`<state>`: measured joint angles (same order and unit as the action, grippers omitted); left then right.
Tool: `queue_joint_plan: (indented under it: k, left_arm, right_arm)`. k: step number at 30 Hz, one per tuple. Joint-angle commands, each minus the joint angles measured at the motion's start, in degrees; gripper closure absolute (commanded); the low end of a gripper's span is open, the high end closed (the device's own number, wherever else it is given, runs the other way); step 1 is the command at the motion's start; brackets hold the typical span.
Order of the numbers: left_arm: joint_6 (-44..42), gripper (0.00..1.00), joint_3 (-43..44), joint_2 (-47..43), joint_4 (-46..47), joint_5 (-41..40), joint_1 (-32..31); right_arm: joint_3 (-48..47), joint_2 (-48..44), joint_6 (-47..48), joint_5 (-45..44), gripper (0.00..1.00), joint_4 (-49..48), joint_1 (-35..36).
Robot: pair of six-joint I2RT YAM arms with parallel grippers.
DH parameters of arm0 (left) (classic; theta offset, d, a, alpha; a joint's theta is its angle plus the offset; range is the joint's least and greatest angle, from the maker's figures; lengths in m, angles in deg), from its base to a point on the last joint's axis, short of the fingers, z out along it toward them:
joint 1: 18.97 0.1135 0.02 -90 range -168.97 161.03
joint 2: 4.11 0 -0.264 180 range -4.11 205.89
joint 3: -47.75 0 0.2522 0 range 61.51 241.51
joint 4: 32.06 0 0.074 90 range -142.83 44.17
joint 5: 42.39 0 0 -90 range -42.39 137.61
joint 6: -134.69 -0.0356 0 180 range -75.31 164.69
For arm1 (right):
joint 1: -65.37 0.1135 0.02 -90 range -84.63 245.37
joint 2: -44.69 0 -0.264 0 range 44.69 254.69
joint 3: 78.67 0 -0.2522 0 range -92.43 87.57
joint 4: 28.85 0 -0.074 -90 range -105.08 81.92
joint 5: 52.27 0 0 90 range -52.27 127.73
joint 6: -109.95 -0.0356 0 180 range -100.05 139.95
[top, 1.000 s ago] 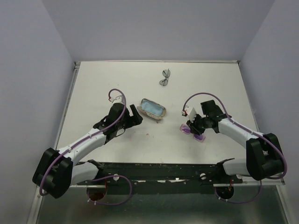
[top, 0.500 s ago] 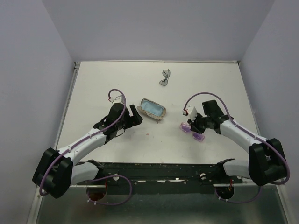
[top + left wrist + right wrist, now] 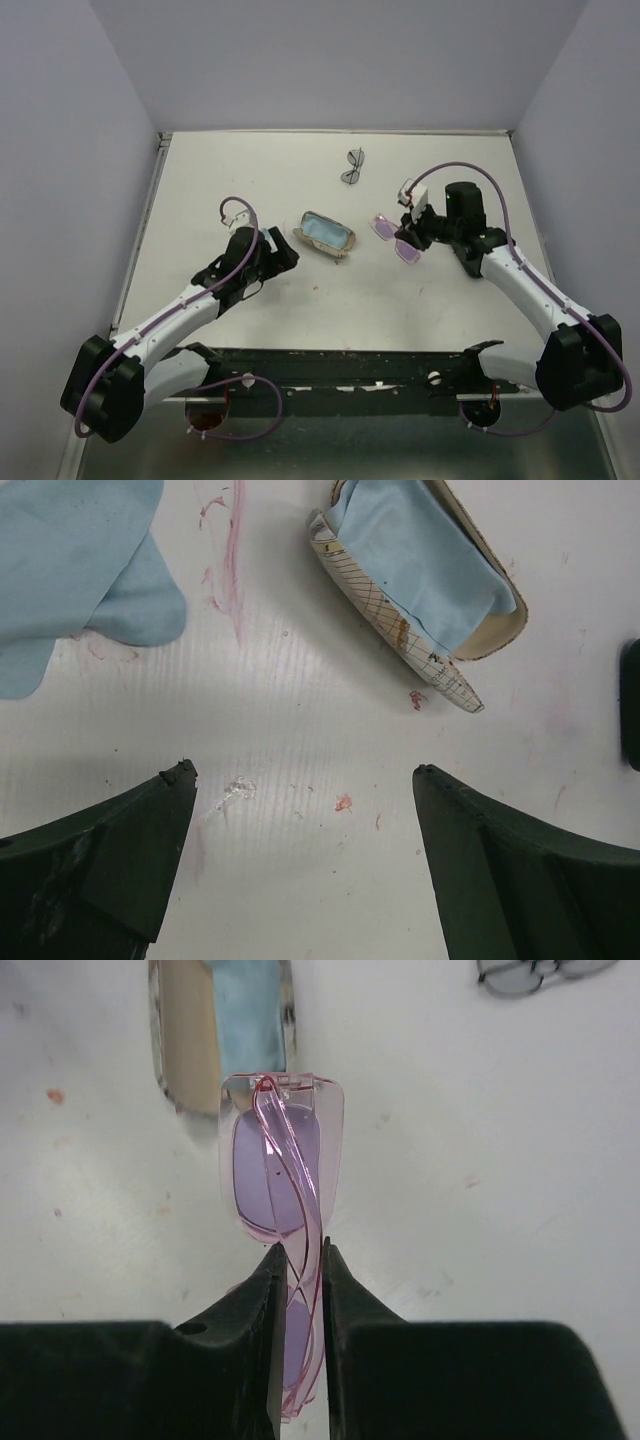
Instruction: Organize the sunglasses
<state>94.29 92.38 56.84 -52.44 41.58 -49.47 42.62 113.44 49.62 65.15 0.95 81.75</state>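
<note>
My right gripper (image 3: 408, 234) (image 3: 298, 1255) is shut on the pink-purple sunglasses (image 3: 393, 238) (image 3: 281, 1160), pinching the folded frame near its middle and holding it off the table, just right of the open case. The thin dark-framed sunglasses (image 3: 354, 166) (image 3: 540, 972) lie folded on the table farther back. My left gripper (image 3: 283, 251) (image 3: 300, 772) stands open over bare table just left of the case, with nothing between its fingers.
The open oblong case (image 3: 328, 234) (image 3: 455, 685) (image 3: 180, 1040) with tan lining has a light blue cloth inside. A second blue cloth (image 3: 80, 570) lies left of it by my left gripper. Grey walls enclose the white table (image 3: 230, 180).
My right gripper closed on the pink sunglasses, lifted them off the table and carried them back and left towards the case. My left arm shifted slightly left, still open.
</note>
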Motion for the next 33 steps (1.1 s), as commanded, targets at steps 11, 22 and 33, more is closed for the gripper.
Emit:
queue_joint_plan:
  k: [11, 22, 33]
  left_arm:
    - [7.62, 0.01, -4.95, -3.48, 2.2, 1.35, -0.17]
    - [9.45, 0.01, 7.44, 16.73, 10.03, 11.73, 1.23]
    - [10.16, 0.01, 18.07, 34.67, 13.47, 17.98, 5.71]
  right_arm:
    - [-34.56, 22.11, -25.52, 10.73, 0.96, -18.4, 9.1]
    - [-15.99, 15.73, -55.15, -19.06, 0.95, -38.71, 9.72]
    - [-3.57, 5.61, -55.6, -29.7, 0.95, -28.34, 9.81]
